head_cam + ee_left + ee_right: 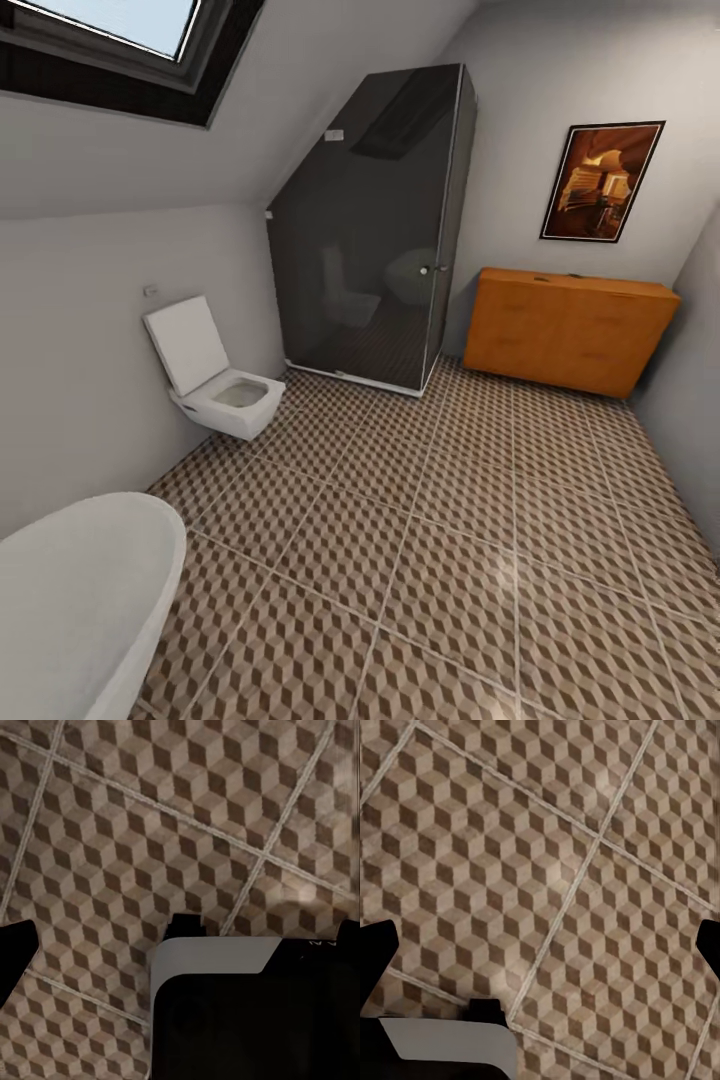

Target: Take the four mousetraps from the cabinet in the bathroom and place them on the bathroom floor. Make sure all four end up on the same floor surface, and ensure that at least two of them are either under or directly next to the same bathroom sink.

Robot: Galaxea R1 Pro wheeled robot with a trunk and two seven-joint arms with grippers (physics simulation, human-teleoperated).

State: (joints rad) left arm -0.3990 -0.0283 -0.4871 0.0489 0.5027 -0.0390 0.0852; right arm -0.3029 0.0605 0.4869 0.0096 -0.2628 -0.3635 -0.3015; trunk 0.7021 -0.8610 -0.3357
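Bathroom with sloped ceiling, logged from my own cameras. Item one, left gripper (180, 937): in the left wrist view I see dark fingertips (16, 945) at the left and right edges of the frame, spread wide with nothing between them, and a dark and pale grey part of the robot fills the lower right of that frame. Item two, right gripper (540, 945): in the right wrist view its dark fingertips (375, 945) likewise sit at the two side edges, spread and empty, with a pale grey part of the robot at the lower left. Item three, bathroom floor (470, 560): cube-patterned brown, beige and white tiles with pale grout lines lie under both grippers and cover the lower half of the head view. Item four, bathtub (80, 590): white, lower left corner of the head view. Item five, toilet (215, 375): white, wall-hung, lid up, left of centre. Item six, shower enclosure (375, 230): dark glass, upper centre. Item seven, cabinet (565, 328): orange-brown wood with drawer fronts, against the far wall at right of centre; small dark specks on its top are too small for me to identify as mousetraps. Item eight, framed picture (601, 181): on the wall above the cabinet. Item nine, skylight (120, 25): upper left corner.
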